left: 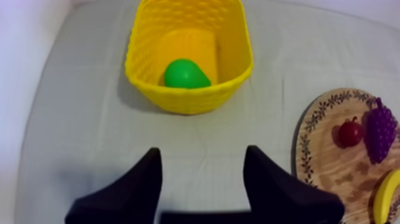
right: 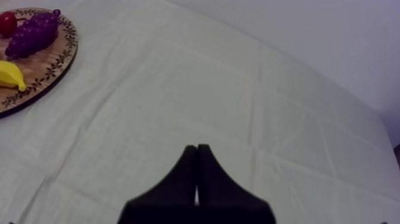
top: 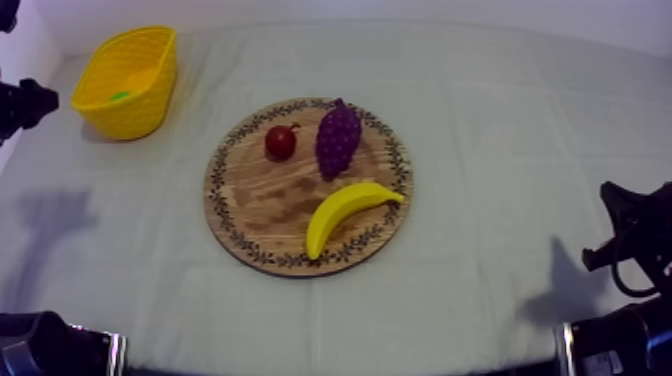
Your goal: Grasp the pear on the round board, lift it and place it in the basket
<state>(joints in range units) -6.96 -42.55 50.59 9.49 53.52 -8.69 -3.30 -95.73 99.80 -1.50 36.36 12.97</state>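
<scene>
The pear [left: 186, 74] is found lying inside the yellow basket [left: 238, 53], low on its floor and close to the wall that faces the left gripper [left: 203, 150]. That gripper's fingers are spread wide with nothing between them, and it is held above the bare cloth [top: 500, 150] a little short of the basket. The wooden board [top: 260, 200] carries no pear; only a small red fruit [top: 280, 142], a bunch of grapes [top: 338, 138] and a banana [top: 345, 212] are seen on it, the first two side by side at the far part and the banana along the near right rim. The task is therefore judged to be done in its main part - what is left, at most, is for the left arm to be drawn clear and brought to rest. The right gripper [right: 197, 146] is pressed together on nothing, over open cloth well apart from the board. As for room, the basket is set near the far left corner of the table, close to the cloth's edge, so little margin is offered on that side - whereas a broad open strip is left between basket and board, and the right half of the table is unobstructed.
</scene>
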